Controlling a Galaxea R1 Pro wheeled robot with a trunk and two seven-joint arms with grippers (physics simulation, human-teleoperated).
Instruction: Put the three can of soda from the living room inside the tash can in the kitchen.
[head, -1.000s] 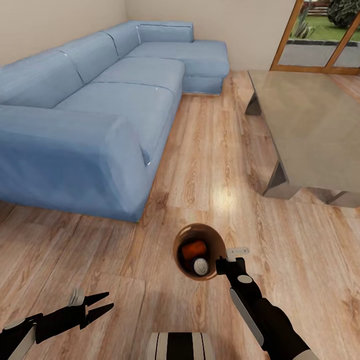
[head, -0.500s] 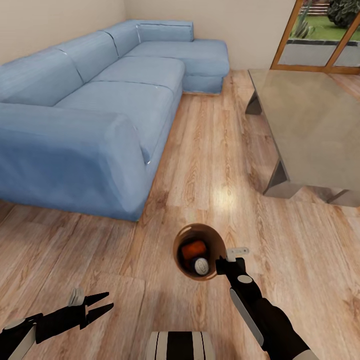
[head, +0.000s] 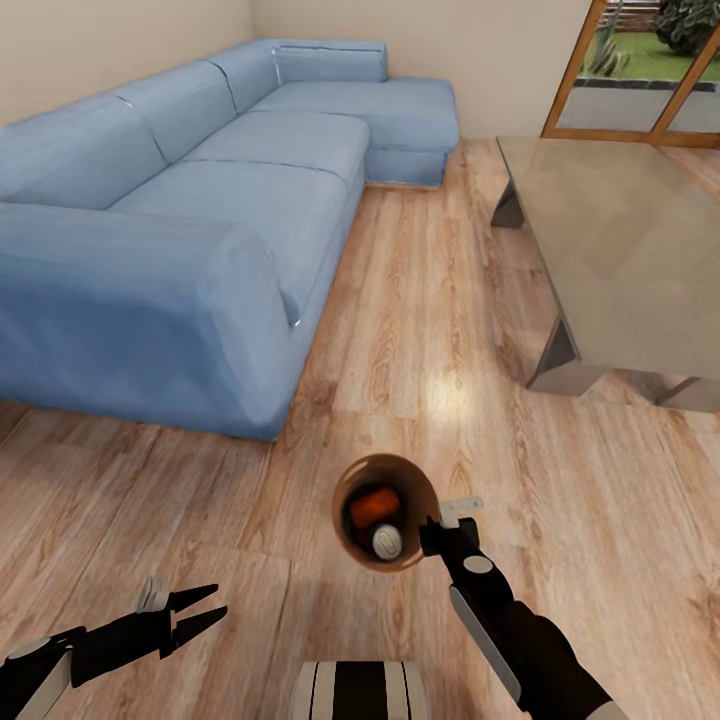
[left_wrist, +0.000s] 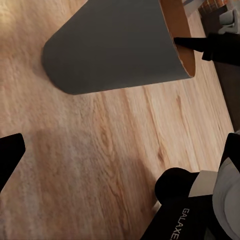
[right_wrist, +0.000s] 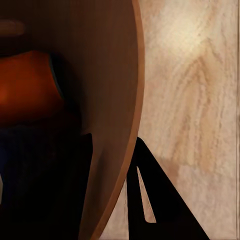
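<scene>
blue sectional sofa (head: 200, 200) | wood plank floor (head: 420, 300) | low grey table (head: 620, 250)

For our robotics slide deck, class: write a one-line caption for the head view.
Right hand grips the rim of the trash can holding an orange soda can, over wood floor beside a blue sofa; left hand open.

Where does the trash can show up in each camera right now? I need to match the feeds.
Head view: the trash can is low and centre, its open mouth facing the camera, an orange soda can inside.
Left wrist view: its grey outside wall, seen from the side.
Right wrist view: its tan inside and rim, close up.
Shared landmark: the right gripper, its jaws clamped on the rim.
</scene>
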